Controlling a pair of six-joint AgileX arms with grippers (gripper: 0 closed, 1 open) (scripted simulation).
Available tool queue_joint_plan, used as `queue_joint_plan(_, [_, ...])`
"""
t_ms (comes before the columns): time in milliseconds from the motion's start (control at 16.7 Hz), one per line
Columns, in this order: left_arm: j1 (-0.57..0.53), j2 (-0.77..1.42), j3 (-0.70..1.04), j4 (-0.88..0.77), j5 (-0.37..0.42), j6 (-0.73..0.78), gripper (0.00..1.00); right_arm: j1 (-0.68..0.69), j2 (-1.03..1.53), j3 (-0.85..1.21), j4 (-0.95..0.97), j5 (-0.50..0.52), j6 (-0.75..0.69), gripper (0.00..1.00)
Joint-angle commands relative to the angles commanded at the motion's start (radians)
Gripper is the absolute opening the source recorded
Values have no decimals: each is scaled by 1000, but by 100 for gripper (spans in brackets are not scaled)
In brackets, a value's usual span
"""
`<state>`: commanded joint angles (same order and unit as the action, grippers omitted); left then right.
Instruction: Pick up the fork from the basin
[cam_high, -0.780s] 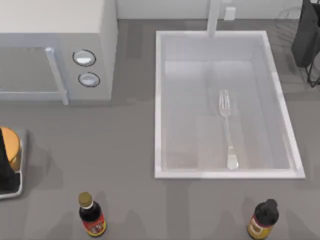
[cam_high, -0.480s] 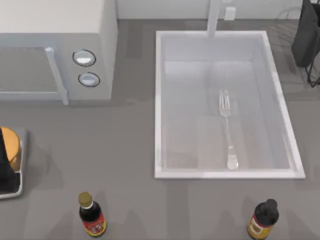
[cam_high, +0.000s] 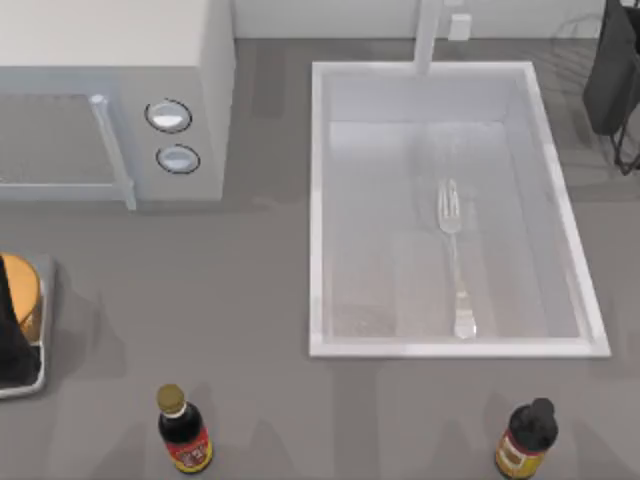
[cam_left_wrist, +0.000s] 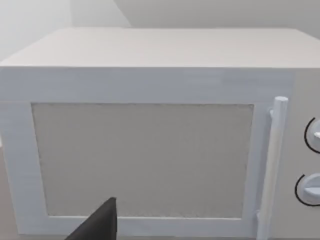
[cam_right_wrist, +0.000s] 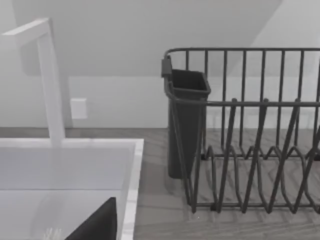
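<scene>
The fork (cam_high: 455, 260) lies flat on the bottom of the white basin (cam_high: 316, 200), right of its middle. Its tines point to the basin's far end and its rounded handle end rests near the front wall. Nothing touches it. A dark part of my left gripper (cam_left_wrist: 100, 225) juts into the left wrist view, facing the microwave door (cam_left_wrist: 142, 160). A dark part of my right gripper (cam_right_wrist: 102, 222) shows in the right wrist view, at the bottom edge, beside the fork's tines.
A white microwave (cam_high: 150, 90) with two knobs stands at the back left. A dark dish rack (cam_high: 615, 70) with a cutlery cup (cam_right_wrist: 185, 120) sits right of the basin. Two sauce bottles (cam_high: 183, 430) (cam_high: 525, 438) stand near the front edge. A tray with an orange item (cam_high: 22, 290) is at the far left.
</scene>
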<state>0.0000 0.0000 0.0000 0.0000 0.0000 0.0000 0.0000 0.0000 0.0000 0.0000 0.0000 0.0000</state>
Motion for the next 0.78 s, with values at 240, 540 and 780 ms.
queue_joint_plan(240, [0,0,0,0,0,0,100,0,0,0,0,0,0,100])
queue_joint_plan(540, [0,0,0,0,0,0,100,0,0,0,0,0,0,100])
queue_joint_plan(780, [0,0,0,0,0,0,100,4,27,24,-15,0,5,100])
